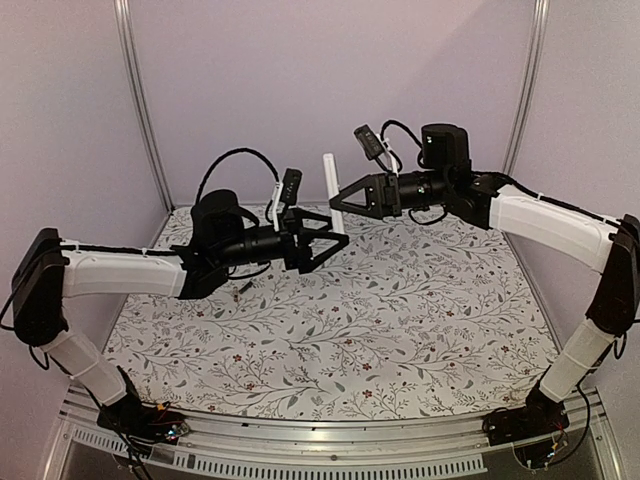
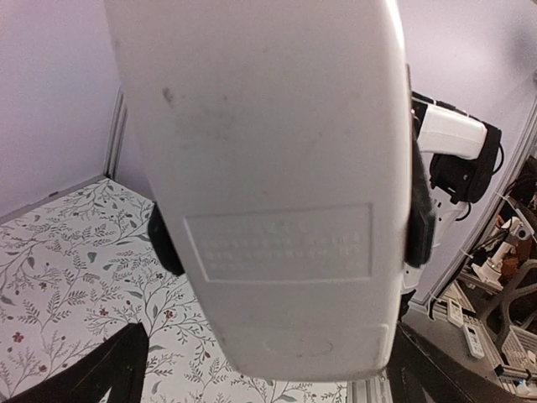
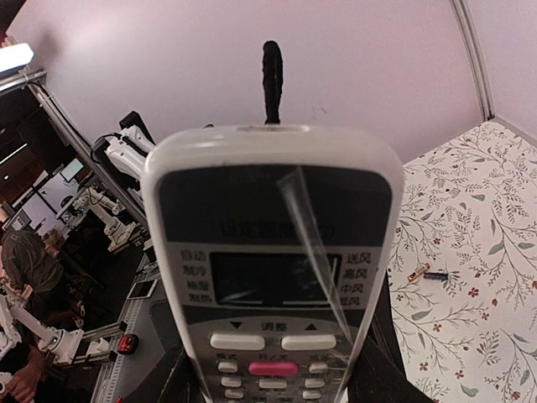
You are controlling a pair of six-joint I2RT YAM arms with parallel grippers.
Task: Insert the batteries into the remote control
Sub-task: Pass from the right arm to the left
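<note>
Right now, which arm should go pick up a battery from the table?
Left. The left gripper is open, and the battery lies near it; the right gripper is clamped on the remote control.

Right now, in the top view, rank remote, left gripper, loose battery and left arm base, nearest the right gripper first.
1. remote control: held by the right gripper.
2. left gripper: at the remote's lower end.
3. battery: on the mat, farther left.
4. left arm base: near-left corner.

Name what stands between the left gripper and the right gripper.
The slim white plastic remote control stands upright between the left gripper and right gripper, clearest in the top external view; the wrist cameras face its back and front.
</note>
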